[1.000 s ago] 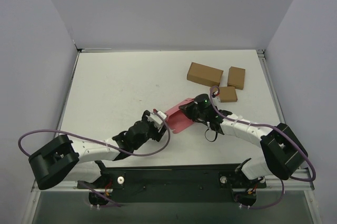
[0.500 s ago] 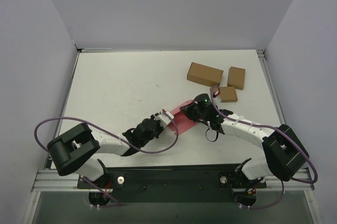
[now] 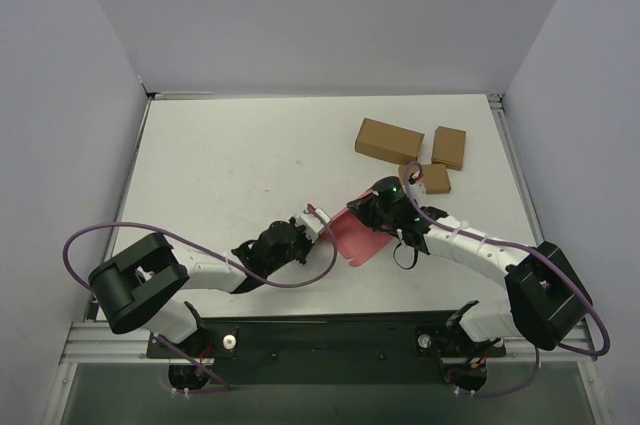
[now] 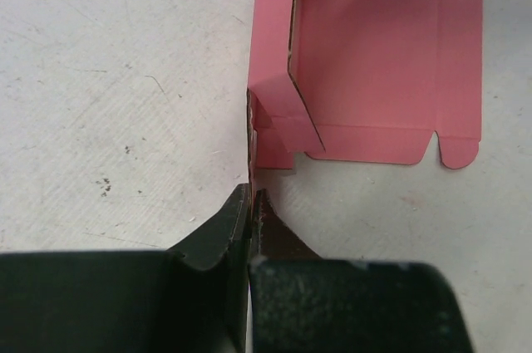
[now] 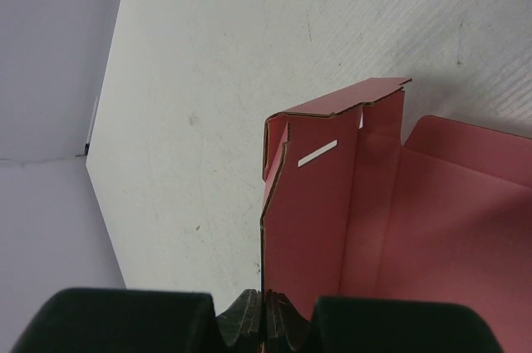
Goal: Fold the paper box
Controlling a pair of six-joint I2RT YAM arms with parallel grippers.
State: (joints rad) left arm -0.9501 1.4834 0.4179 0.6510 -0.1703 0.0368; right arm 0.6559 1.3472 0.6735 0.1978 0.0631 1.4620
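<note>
The pink-red paper box (image 3: 360,241) lies partly folded at the middle of the table, between my two grippers. My left gripper (image 3: 318,217) is at its left corner, shut, with a thin card edge running into the closed jaws (image 4: 252,197). In the left wrist view the paper box (image 4: 382,54) shows a raised side wall and a flat panel with notched tabs. My right gripper (image 3: 368,210) is at the far side, shut on a standing wall of the paper box (image 5: 366,228). That wall rises straight from the pinched jaws (image 5: 264,303) and carries a small slot.
Three brown cardboard boxes stand at the back right: a large one (image 3: 388,140), a smaller one (image 3: 449,147) and a small one (image 3: 432,178) just behind my right wrist. The white table (image 3: 220,165) is walled at the left, back and right.
My left gripper has closed and moved right onto the box's left corner. The pink card has shifted a little to the right and nearer, with its wall lifted.
</note>
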